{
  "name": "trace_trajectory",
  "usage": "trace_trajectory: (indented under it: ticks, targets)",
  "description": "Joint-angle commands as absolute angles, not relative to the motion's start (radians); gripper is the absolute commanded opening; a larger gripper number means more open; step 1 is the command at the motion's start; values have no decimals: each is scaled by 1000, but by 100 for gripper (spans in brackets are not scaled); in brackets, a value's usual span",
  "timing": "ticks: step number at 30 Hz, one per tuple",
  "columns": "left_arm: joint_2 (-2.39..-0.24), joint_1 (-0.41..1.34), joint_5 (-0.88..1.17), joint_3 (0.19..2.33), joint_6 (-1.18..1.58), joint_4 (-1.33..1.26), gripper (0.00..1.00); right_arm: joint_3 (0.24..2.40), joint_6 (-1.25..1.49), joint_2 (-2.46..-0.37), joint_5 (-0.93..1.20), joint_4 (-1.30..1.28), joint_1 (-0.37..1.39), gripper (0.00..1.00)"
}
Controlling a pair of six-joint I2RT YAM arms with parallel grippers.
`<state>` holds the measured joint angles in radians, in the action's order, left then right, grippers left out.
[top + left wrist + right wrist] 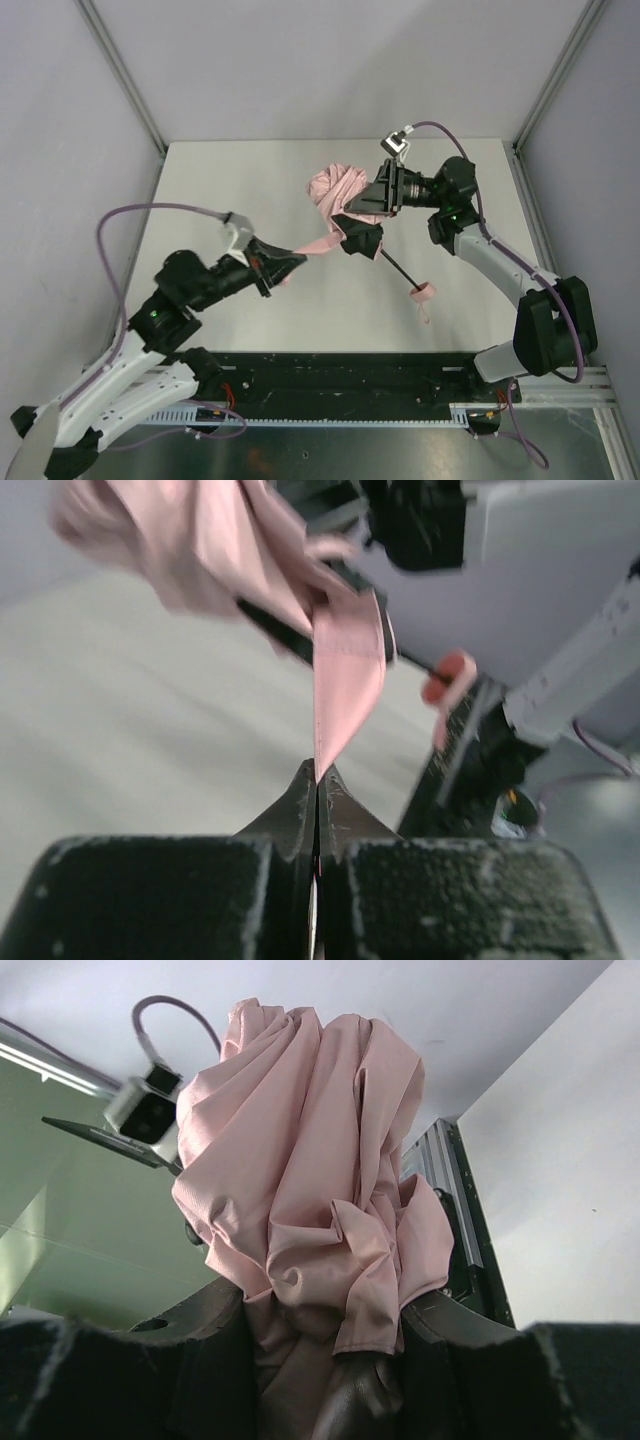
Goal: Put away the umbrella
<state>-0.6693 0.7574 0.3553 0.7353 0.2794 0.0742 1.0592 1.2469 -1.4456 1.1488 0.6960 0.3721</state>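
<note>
The pale pink umbrella point(333, 192) is held above the table, its fabric bunched at the top. Its thin black shaft point(396, 269) slants down to the right and ends in a small pink handle point(423, 292) with a loop strap. My right gripper point(362, 222) is shut around the gathered fabric point(310, 1200), which fills the space between its fingers. My left gripper point(297, 258) is shut on a thin pink flap of the umbrella point(345, 680), stretched taut towards the canopy. The handle shows blurred in the left wrist view point(448, 678).
The white tabletop point(250, 190) is walled by grey panels at the back and sides. A black and metal rail point(330, 375) runs along the near edge between the arm bases. A purple cable point(130, 215) loops over the left arm.
</note>
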Motion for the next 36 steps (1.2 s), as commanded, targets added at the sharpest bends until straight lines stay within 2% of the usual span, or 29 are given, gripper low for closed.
trace_trajectory:
  ticks: [1, 15, 19, 24, 29, 31, 34, 36]
  targets:
    - [-628, 762, 119, 822, 167, 146, 0, 1118, 1226, -1411, 1124, 710, 388, 0]
    - [-725, 764, 372, 1142, 85, 250, 0, 1127, 1156, -1390, 1125, 621, 388, 0]
    - [-729, 764, 363, 1032, 89, 251, 0, 1145, 1200, -1374, 1127, 682, 377, 0]
    - [-713, 764, 240, 817, 132, 229, 0, 1173, 1236, -1377, 1160, 712, 361, 0]
    - [-795, 762, 151, 759, 217, 228, 1, 1175, 1236, -1371, 1157, 726, 373, 0]
    - [-826, 756, 140, 763, 247, 229, 11, 1176, 1213, -1370, 1151, 711, 371, 0]
    - [-831, 723, 113, 763, 288, 234, 44, 1188, 1110, -1372, 1139, 629, 356, 0]
    - [-807, 686, 113, 754, 312, 240, 61, 1212, 975, -1374, 1125, 495, 341, 0]
